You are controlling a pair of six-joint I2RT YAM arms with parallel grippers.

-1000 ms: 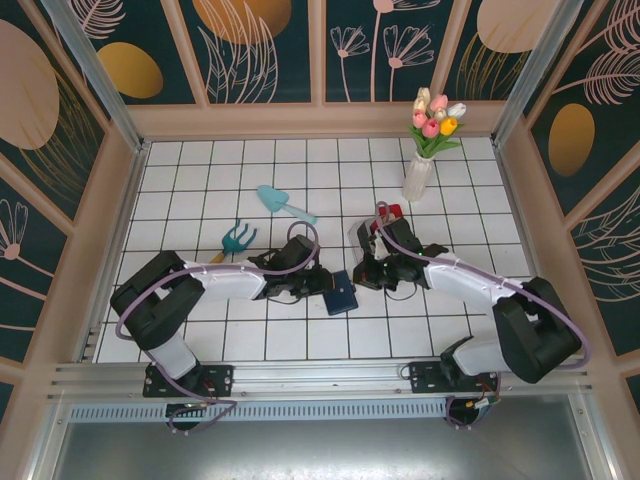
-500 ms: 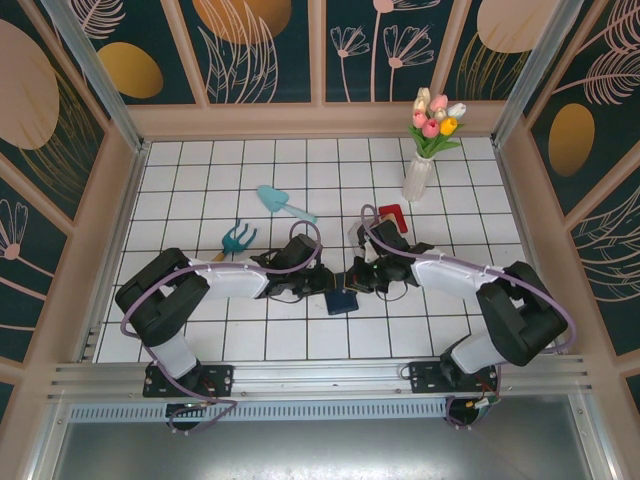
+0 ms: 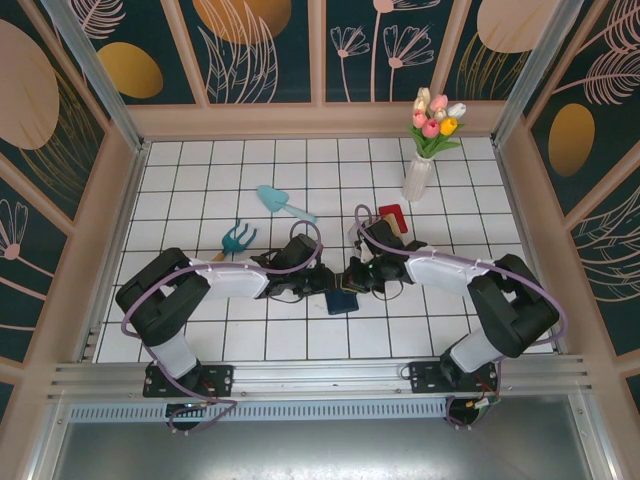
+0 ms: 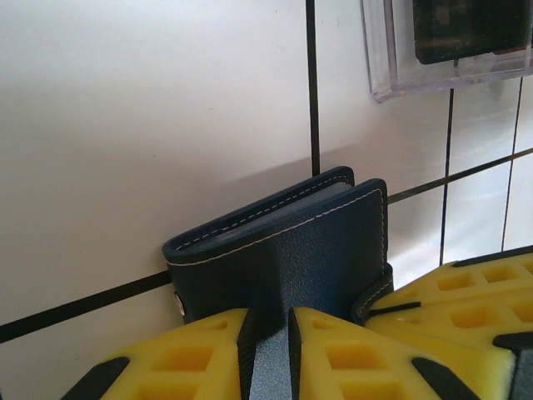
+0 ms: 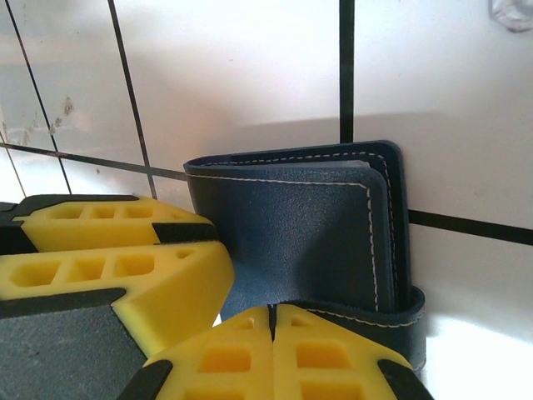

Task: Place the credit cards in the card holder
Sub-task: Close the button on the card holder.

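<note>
The navy card holder (image 3: 342,300) stands folded on the white tiles between the two arms. My left gripper (image 4: 271,354) is shut on the near cover of the card holder (image 4: 283,242), and the leather is pinched between the yellow fingers (image 4: 166,358). From the other side my right gripper (image 5: 272,337) has its jaws pressed together at the snap tab of the card holder (image 5: 300,242); whether the tab is pinched I cannot tell. A red credit card (image 3: 393,216) lies on the tiles behind the right arm. A dark card (image 4: 470,29) sits in the clear rack (image 4: 391,79).
A white vase of tulips (image 3: 420,175) stands at the back right. A light-blue toy shovel (image 3: 283,203) and a teal toy rake (image 3: 235,240) lie behind the left arm. The enclosure's walls ring the tiled floor.
My right gripper has swung left from near the red card and now meets the card holder. The left gripper has stayed on the card holder.
</note>
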